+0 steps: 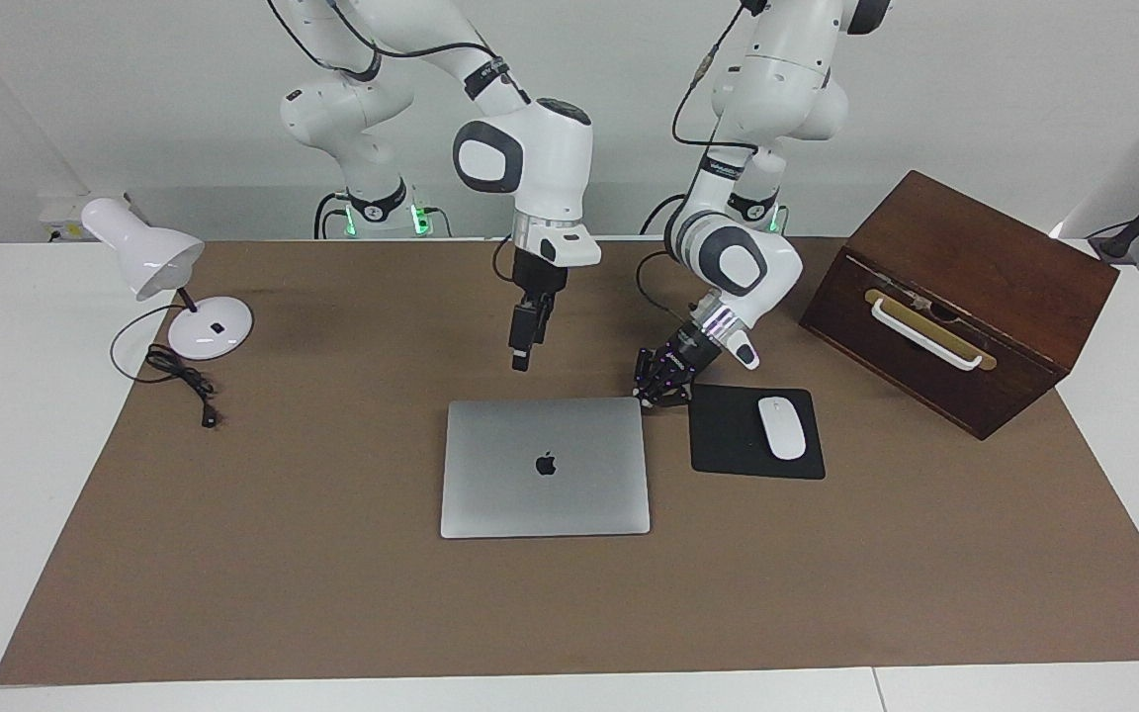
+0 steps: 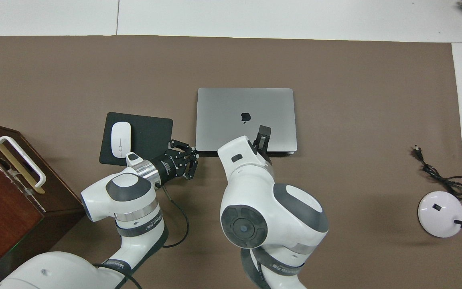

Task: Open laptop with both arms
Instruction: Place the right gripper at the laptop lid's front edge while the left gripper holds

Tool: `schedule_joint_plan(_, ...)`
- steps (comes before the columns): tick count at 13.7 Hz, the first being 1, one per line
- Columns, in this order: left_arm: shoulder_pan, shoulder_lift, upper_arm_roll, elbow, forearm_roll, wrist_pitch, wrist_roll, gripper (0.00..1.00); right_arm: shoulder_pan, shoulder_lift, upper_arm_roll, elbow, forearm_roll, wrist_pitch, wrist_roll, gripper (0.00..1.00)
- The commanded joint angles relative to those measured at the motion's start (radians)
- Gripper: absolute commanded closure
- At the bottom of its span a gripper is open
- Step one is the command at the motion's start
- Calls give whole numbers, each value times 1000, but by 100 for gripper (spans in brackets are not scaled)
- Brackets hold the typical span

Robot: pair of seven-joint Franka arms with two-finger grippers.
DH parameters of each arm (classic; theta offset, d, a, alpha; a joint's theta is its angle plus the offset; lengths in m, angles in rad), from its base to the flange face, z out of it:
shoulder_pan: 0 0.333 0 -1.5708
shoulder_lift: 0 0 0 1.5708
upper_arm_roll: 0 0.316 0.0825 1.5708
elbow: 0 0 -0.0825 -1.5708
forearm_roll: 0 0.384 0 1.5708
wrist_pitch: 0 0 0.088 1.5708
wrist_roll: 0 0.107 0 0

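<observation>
The silver-grey laptop (image 1: 545, 465) (image 2: 245, 116) lies slightly open on the brown mat, apple logo up. My left gripper (image 1: 645, 398) (image 2: 194, 153) is low at the laptop's corner nearest the robots, toward the left arm's end. Its fingertips meet, so it is shut with nothing in it. I cannot tell whether the tips touch the corner. My right gripper (image 1: 520, 363) (image 2: 264, 134) points down in the air over the laptop's edge nearest the robots.
A black mouse pad (image 1: 728, 435) with a white mouse (image 1: 781, 427) lies beside the laptop toward the left arm's end. A brown wooden box (image 1: 955, 287) stands past it. A white desk lamp (image 1: 164, 262) and its cable (image 1: 179, 381) are at the right arm's end.
</observation>
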Motion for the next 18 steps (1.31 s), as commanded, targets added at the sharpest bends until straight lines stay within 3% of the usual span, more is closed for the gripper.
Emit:
schedule_joint_plan(1,-19,39,1,31,-32,31,21,100,3,22,-4,-32,-74,57,82,0)
schedule_joint_plan(7,-7,71,-10,67,-52,43,20,100,4,77,-2,-37,-141,89,153,0)
schedule_joint_plan(13,15,85,-10,67,-81,42,17,100,24,163,-4,-32,-307,129,316,0)
schedule_joint_plan(18,59,89,-12,67,-128,29,9,100,3,180,-4,-19,-316,175,322,0)
